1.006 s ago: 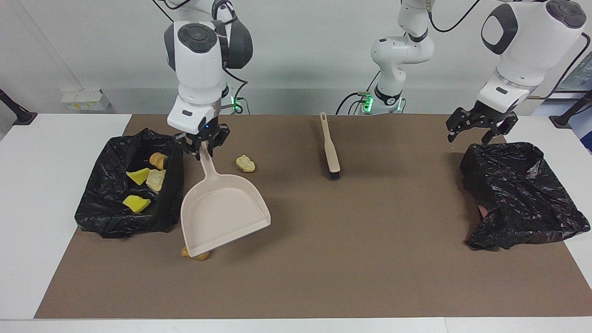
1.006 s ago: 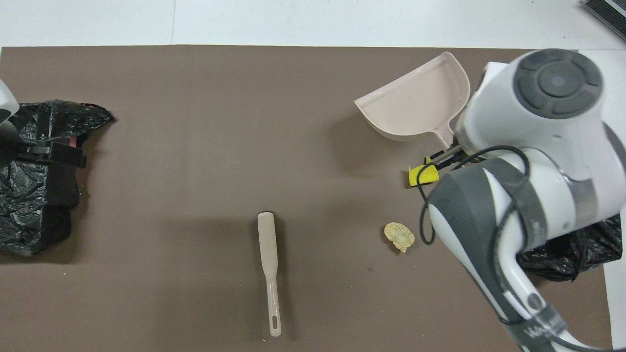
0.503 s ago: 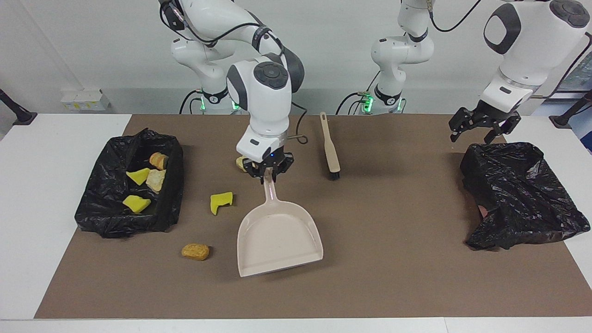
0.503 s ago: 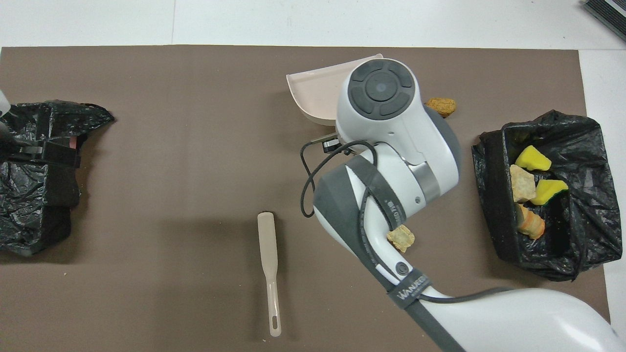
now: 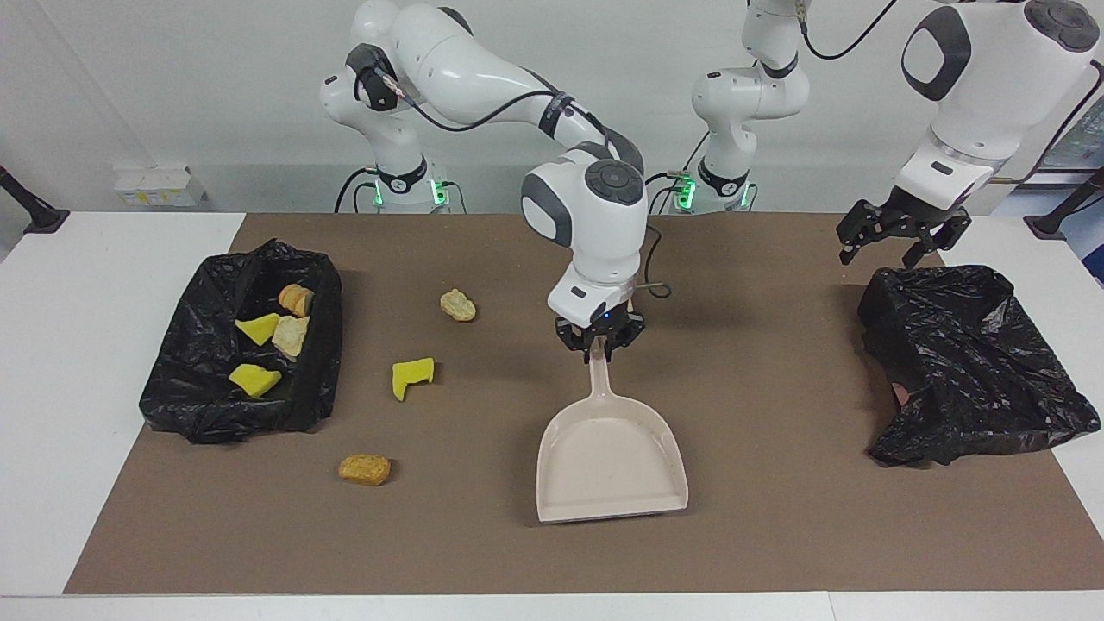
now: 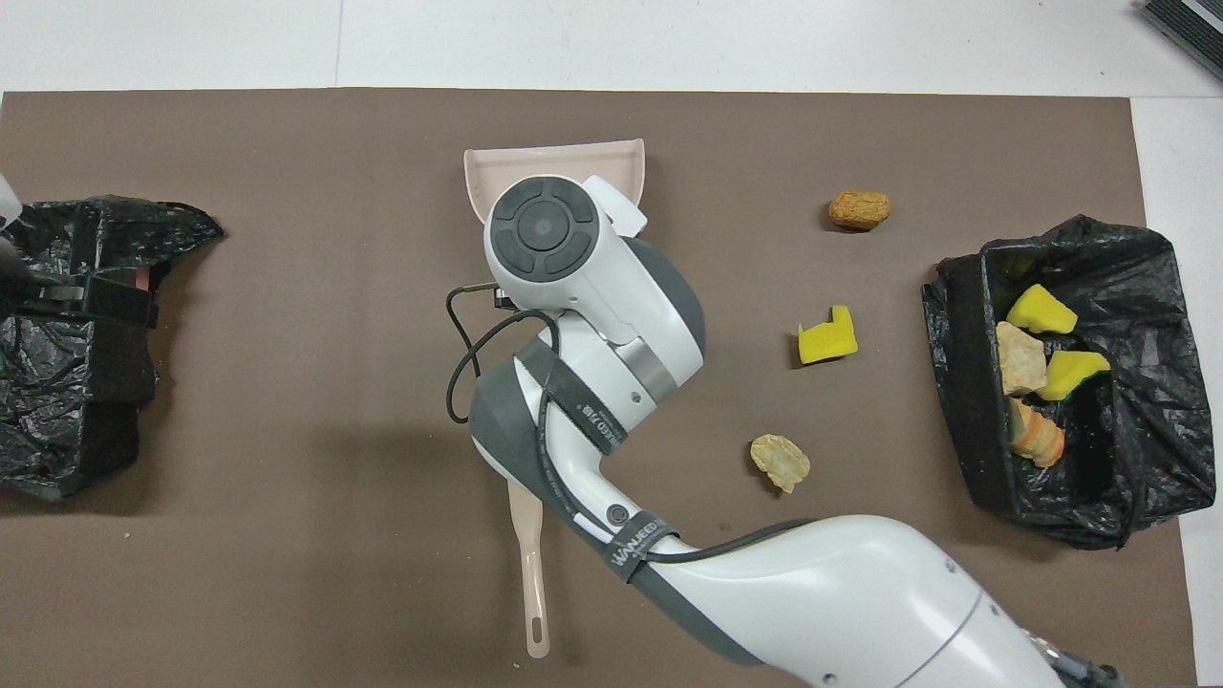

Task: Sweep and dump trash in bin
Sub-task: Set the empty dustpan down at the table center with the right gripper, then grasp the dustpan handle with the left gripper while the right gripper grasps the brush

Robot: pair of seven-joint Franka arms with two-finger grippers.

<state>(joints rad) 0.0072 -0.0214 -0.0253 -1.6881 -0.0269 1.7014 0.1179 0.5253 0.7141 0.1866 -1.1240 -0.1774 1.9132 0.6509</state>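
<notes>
My right gripper [image 5: 599,348] is shut on the handle of the beige dustpan [image 5: 612,470], which hangs low over the middle of the mat, its mouth pointing away from the robots. In the overhead view the arm covers the gripper and much of the dustpan [image 6: 554,164]. Three pieces of trash lie on the mat toward the right arm's end: a yellow sponge chunk [image 5: 412,377] [image 6: 827,336], an orange-brown lump [image 5: 364,468] [image 6: 860,209] and a tan lump [image 5: 458,304] [image 6: 780,462]. The bin [image 5: 319,379] [image 6: 965,401], lined with a black bag, holds several scraps. My left gripper [image 5: 897,241] waits open.
The beige brush [image 6: 531,583] lies on the mat near the robots, its head under the right arm; the facing view hides it. A crumpled black bag [image 5: 975,362] [image 6: 67,411] sits at the left arm's end, under the left gripper.
The right arm has carried the dustpan from beside the bin to the middle of the mat, uncovering the yellow chunk and the orange-brown lump. The left arm has barely moved.
</notes>
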